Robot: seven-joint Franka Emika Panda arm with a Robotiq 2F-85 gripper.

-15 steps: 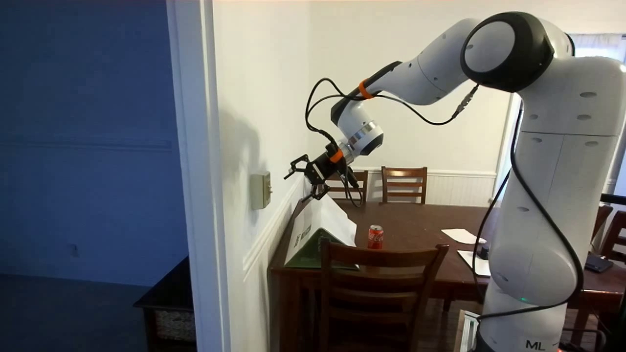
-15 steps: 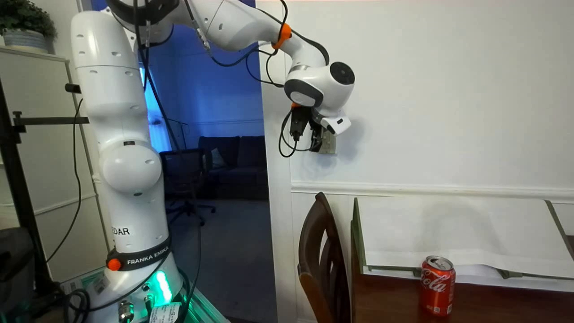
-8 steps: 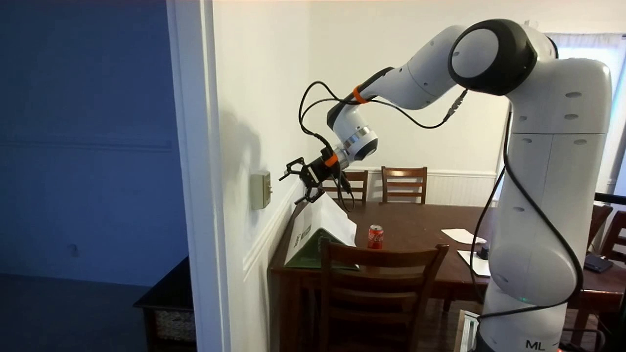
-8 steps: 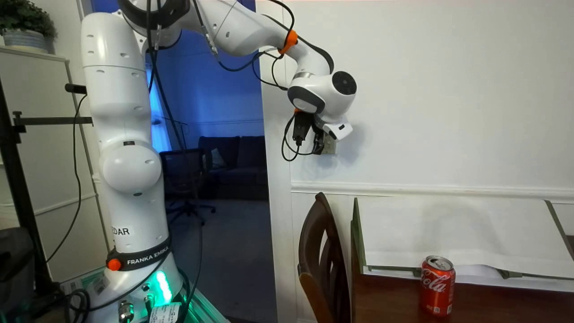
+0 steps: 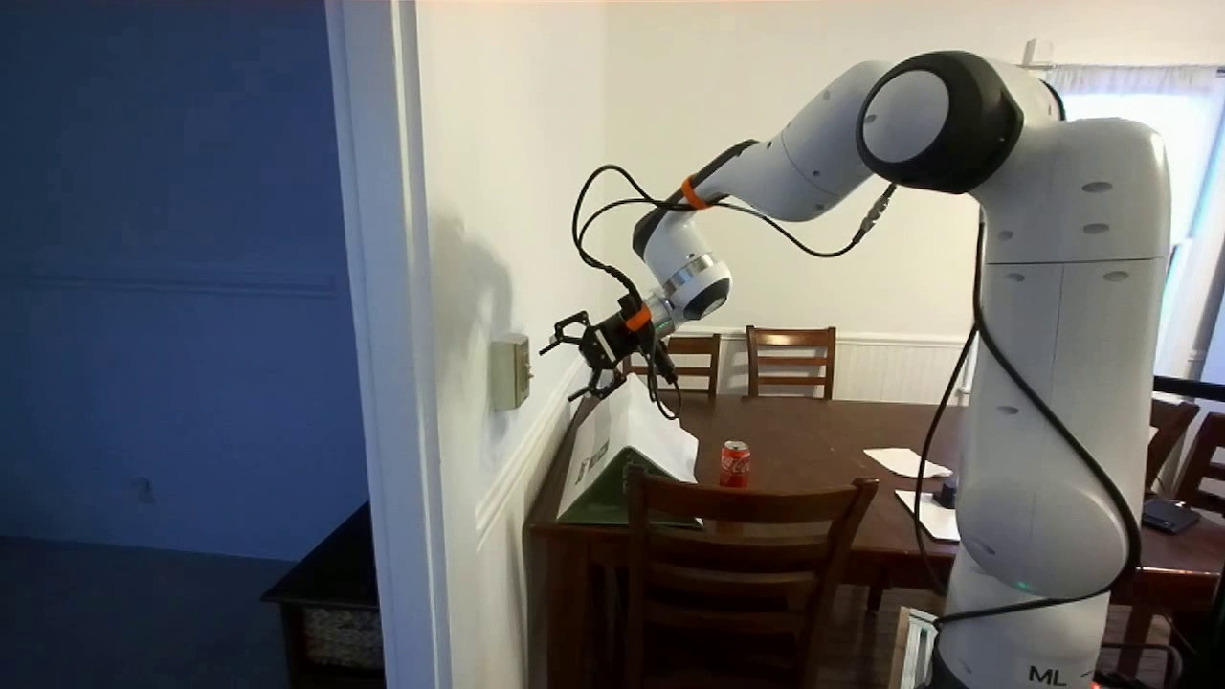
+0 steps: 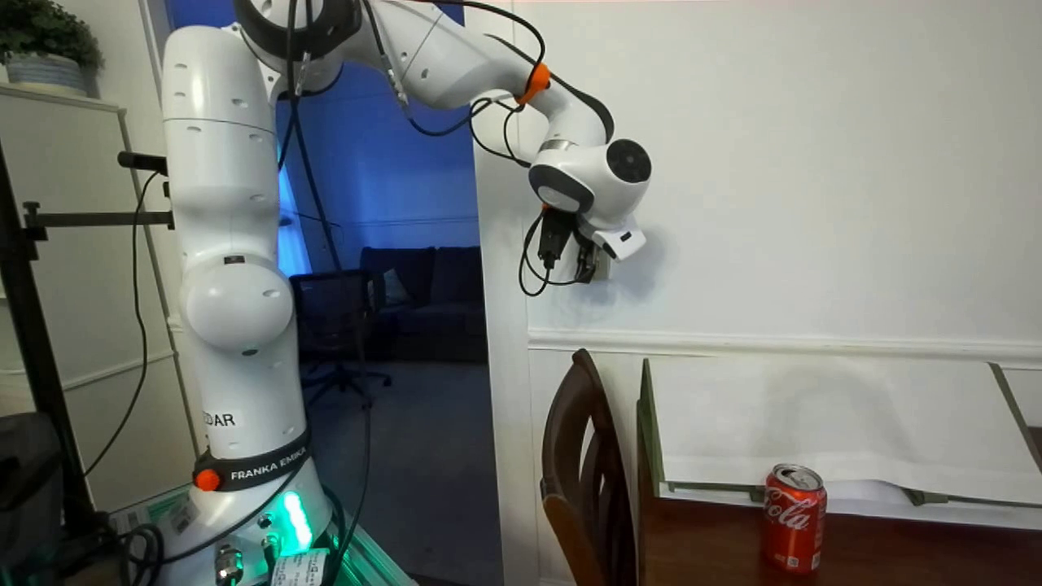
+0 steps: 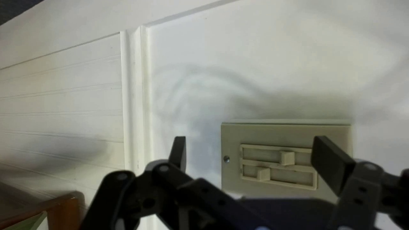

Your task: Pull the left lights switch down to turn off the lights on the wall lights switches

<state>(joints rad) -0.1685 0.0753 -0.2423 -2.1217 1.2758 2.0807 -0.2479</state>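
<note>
The wall lights switches plate is mounted on the white wall, and it fills the lower right of the wrist view. In an exterior view it is mostly hidden behind the gripper. The wrist view is turned sideways, with the floor to the left. The left switch is the upper slider there, raised in its slot. The right switch sits low. My gripper is open and empty, facing the plate. In an exterior view the gripper is a short gap away. One finger covers part of the plate's upper end.
A wall trim rail runs below the plate. A door frame stands beside it. A table carries a white and green folded board and a red can. A wooden chair stands close by.
The arm has moved toward the wall and slightly down, bringing the open gripper closer to the plate. The plate and the things on the table have not moved.
</note>
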